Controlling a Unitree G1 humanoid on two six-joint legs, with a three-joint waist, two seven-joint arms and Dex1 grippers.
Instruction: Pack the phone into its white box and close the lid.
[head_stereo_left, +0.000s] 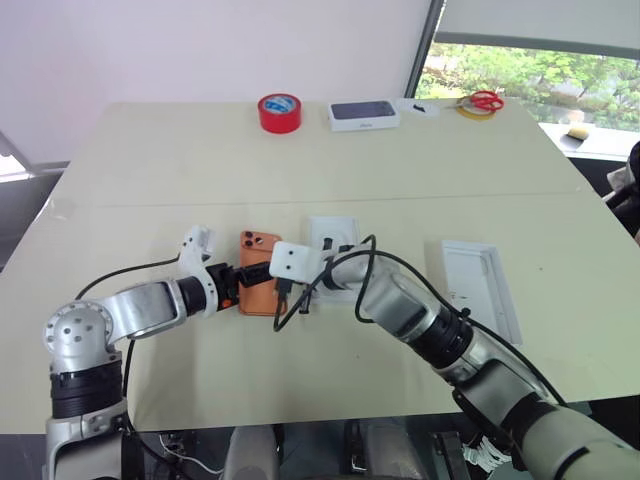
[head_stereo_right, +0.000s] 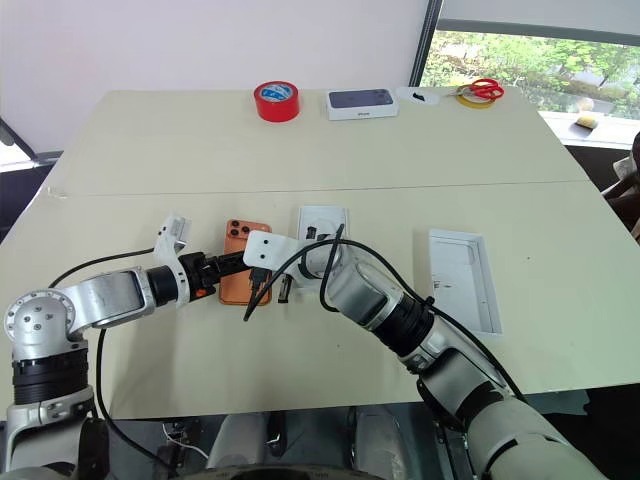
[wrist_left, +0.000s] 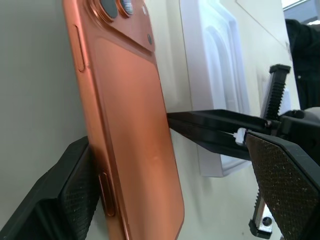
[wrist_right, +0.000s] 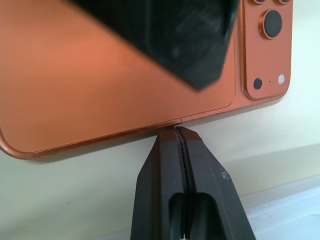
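The phone (head_stereo_right: 246, 263), a slim orange smartphone with rounded corners and a raised block of 3 camera lenses at its far corner, lies back-up on the pale cream table (head_stereo_right: 330, 160). All places below are taken from the phone.

The left gripper (wrist_left: 165, 200) reaches the phone's middle from the robot's left. Its 2 black fingers are spread wide, 1 textured pad (wrist_left: 75, 200) lying along the phone's left long edge and the other out past the right edge, so the phone sits between them without being clamped. The right gripper (wrist_right: 181, 134) comes in from the phone's right side, its 2 fingers pressed together with nothing between them, and their joined tip touches the phone's right long edge.

Just beside the phone on its right, close but apart from it, lies the white box (head_stereo_right: 322, 238), a shallow white rectangular cardboard tray, largely covered by the right arm. Well apart, further right, rests the lid (head_stereo_right: 465, 280), a shallow white rectangular cardboard cover with its plain white inside facing up.

Far beyond the phone, near the table's far edge, stand a red roll of tape (head_stereo_right: 278, 101), a small white box with a dark navy top (head_stereo_right: 362, 102), and red-handled scissors (head_stereo_right: 482, 91).
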